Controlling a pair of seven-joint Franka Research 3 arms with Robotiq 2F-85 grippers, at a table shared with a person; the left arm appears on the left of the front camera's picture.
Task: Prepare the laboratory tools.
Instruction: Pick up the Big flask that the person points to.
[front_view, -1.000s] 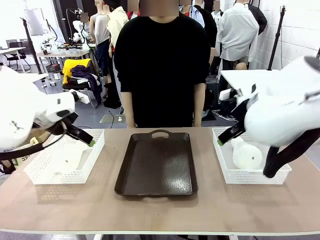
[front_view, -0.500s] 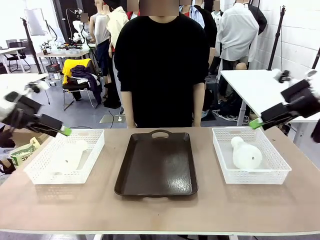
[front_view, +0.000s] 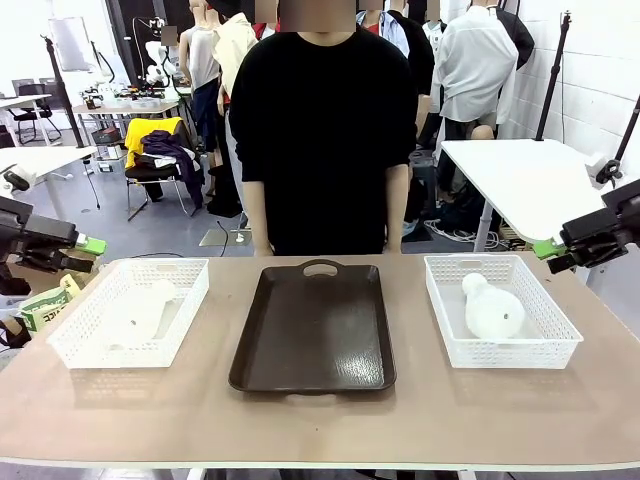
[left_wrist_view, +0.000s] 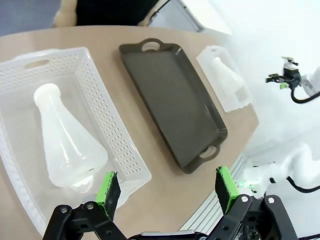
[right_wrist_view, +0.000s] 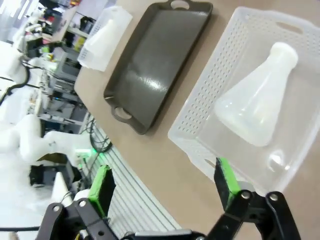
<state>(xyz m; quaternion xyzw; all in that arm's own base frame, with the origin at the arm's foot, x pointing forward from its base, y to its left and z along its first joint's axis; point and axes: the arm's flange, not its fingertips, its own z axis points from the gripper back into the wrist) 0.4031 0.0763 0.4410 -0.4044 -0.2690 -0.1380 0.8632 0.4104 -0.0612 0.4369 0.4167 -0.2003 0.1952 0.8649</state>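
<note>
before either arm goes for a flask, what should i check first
1. Jaws of the left gripper open, nothing held: ok.
2. Jaws of the right gripper open, nothing held: ok.
3. The left conical flask lies on its side in the left mesh basket, nothing over it: ok.
4. The right conical flask lies on its side in the right mesh basket: ok.
5. The dark brown tray sits flat between the baskets: ok.
6. The person stands behind the far edge, not reaching over: ok.
</note>
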